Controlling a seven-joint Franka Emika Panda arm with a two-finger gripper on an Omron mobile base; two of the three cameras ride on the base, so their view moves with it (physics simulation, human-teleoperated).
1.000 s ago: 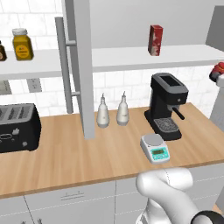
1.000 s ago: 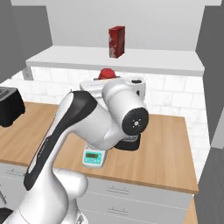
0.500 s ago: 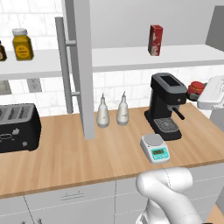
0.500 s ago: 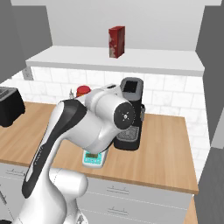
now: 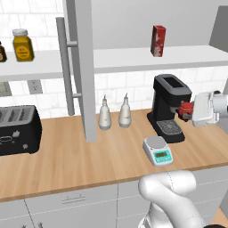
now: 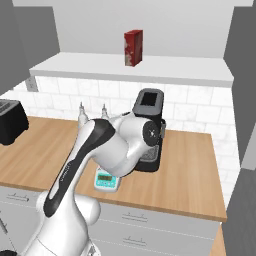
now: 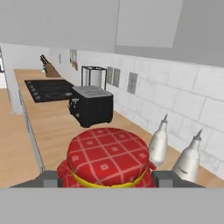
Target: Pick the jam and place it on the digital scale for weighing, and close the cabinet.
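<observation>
Gripper point(image 5: 192, 110) clamped on the jam point(image 5: 186, 108), held in the air right of the coffee machine point(image 5: 168, 107), about level with its middle. In the hand view the jam point(image 7: 108, 158) sits between the two finger tips, red checked top seen from slightly above, so the jar looks about upright.

Digital scale point(image 5: 157, 150) sits on the worktop point(image 5: 67, 160) just in front-left of the coffee machine, plate bare. In the right base view the scale point(image 6: 107, 181) is partly covered by the arm.

Step in hand, as I judge it: carry the jam to the scale. To do it well: swing around the front of the coffee machine, not through it; keep the jar upright while lowering; centre over the round plate, not the teal display; set down gently, then release.

Cabinet point(image 5: 83, 67) door stands open, edge-on, left of the coffee machine, bar handle point(image 5: 66, 71) beside it. Closing not yet done.
</observation>
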